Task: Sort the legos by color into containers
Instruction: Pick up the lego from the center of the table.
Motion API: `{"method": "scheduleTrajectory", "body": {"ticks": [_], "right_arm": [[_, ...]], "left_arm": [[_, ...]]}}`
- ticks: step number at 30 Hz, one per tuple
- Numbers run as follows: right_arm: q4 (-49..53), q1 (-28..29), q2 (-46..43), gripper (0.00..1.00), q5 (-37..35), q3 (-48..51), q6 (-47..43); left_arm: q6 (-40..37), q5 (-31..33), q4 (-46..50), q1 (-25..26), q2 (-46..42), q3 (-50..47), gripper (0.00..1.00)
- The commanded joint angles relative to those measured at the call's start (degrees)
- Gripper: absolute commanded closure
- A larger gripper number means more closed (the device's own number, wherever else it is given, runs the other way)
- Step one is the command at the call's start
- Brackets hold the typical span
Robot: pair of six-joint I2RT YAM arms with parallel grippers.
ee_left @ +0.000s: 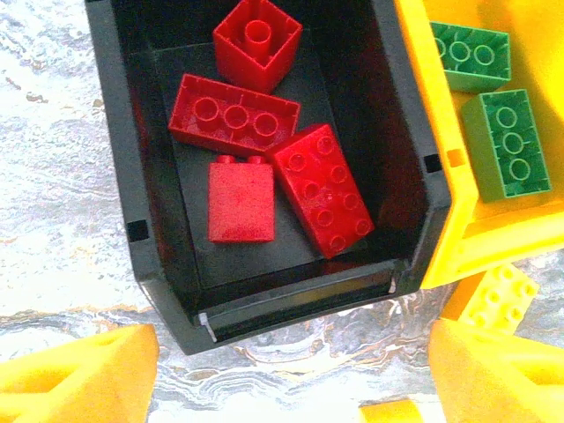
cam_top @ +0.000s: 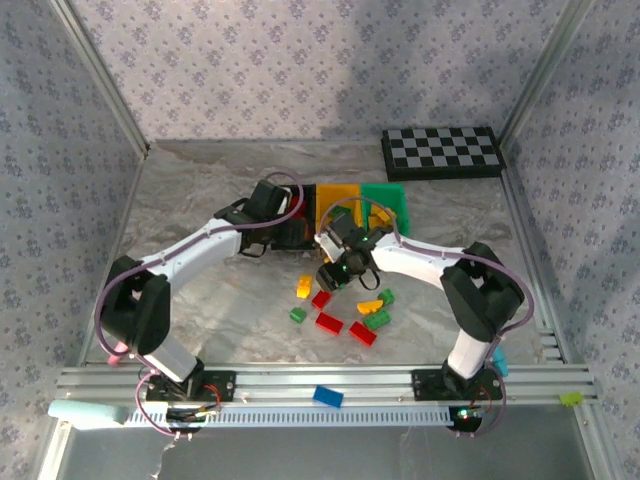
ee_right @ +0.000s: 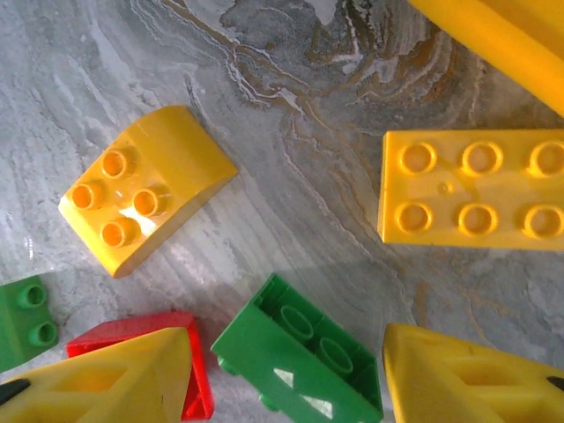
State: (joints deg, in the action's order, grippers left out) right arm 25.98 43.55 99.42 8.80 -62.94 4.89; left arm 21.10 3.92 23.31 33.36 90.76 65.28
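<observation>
Stretching across a walled cell, a grey marbled tabletop carries two white-and-black robot arms, the left arm and the right arm, both reaching inward. At the back centre sit three joined open plastic bins. A black bin holds four red studded bricks, a yellow-orange bin holds two green bricks, and a green bin ends the row. The left gripper hovers over the black bin's near wall, its yellow fingers spread wide with nothing between them. The right gripper hangs low over loose bricks in front of the bins, fingers parted either side of an overturned green brick, a gap showing beside one finger. Nearby lie a long yellow brick, a curved yellow brick and a red brick.
</observation>
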Motion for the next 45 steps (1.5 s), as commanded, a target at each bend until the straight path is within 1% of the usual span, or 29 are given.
{"method": "scheduleTrajectory", "body": {"ticks": [1,8,14,19,21,25,27,28,33,36,41,45], "right_arm": [[2.72,0.66,1.48,0.39,-0.64,-1.71,-2.64],[3.07,1.02,1.93,0.43,-1.73,0.45,-2.34],[2.91,0.83,2.01,0.54,-1.55,0.81,-1.68],[3.25,0.58,2.47,0.59,-2.34,0.8,-1.11],[3.29,0.49,2.13,0.59,-2.14,1.01,-1.1],[4.27,0.49,1.3,0.51,-1.71,1.13,-0.77],[4.58,0.74,0.6,0.5,-2.15,1.54,-0.59],[4.33,0.66,0.41,0.51,-2.4,1.98,-0.51],[4.17,0.41,0.92,0.68,-3.07,2.54,-0.34],[3.52,0.4,-0.44,0.74,-3.01,2.58,0.23],[3.19,-0.58,-3.62,0.76,-2.23,1.16,0.68],[1.12,-3.65,-6.02,0.76,-1.77,-0.74,2.03]], "left_arm": [[0.96,0.64,-0.72,-0.34,-1.59,-0.59,0.2],[1.13,0.74,-1.27,-0.47,-2.02,-1.12,0.2],[1.24,0.02,-1.47,-0.49,-1.61,-0.97,0.2],[1.46,0.12,-1.59,-0.51,-1.89,-1.16,0.2],[1.57,0.09,-1.69,-0.5,-1.9,-1.38,0.2],[1.92,-0.1,-1.69,-0.53,-2.06,-1.78,0.2],[1.92,0.03,-2.0,-0.5,-2.24,-2.12,0.2],[1.95,0.18,-2.08,-0.57,-2.25,-2.2,0.2],[2.1,-0.1,-2.04,-0.56,-2.24,-2.18,0.2],[2.1,0.03,-1.63,-0.52,-2.56,-2.17,0.2],[2.43,-0.04,-1.7,-0.51,-4.04,-3.63,0.2],[3.64,-1.05,-2.21,-0.43,-5.29,-5.96,0.2]]}}
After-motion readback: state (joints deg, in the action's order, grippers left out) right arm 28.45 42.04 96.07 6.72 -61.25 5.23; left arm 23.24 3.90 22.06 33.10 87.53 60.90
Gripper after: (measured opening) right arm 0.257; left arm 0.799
